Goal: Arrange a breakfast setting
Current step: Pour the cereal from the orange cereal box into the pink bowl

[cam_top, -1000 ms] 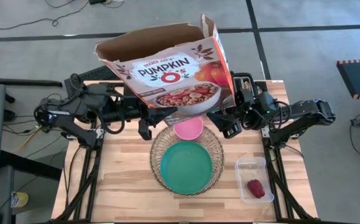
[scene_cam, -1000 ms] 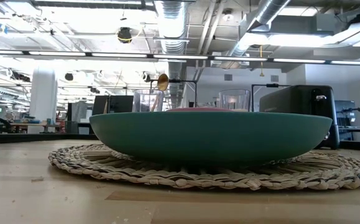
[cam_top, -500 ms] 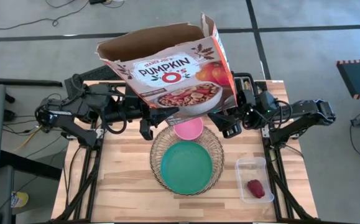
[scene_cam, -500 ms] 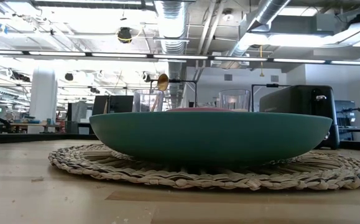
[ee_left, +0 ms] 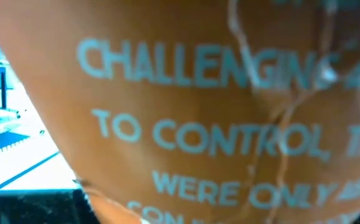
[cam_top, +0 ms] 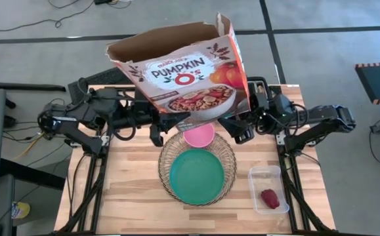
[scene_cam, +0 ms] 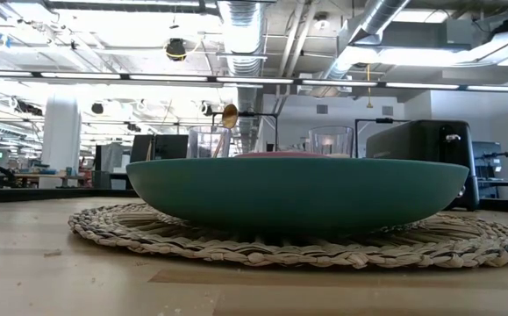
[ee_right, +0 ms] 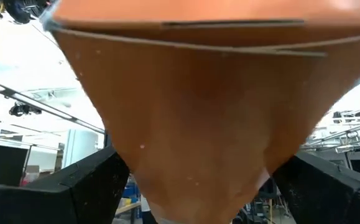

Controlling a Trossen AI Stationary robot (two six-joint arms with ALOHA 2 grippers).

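Left end effector (cam_top: 155,134) and right end effector (cam_top: 241,133) clamped on cereal box (cam_top: 183,69), box unseen in low view

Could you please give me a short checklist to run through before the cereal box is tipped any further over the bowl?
1. Cereal box held by both grippers, left gripper, right gripper: ok.
2. Box top open: ok.
3. Pink bowl on the woven charger, partly under the box: ok.
4. Teal plate centred on the charger: ok.
5. Dark red fruit in the clear tub, away from the pour: ok.
6. Cereal left inside the box: cannot tell.
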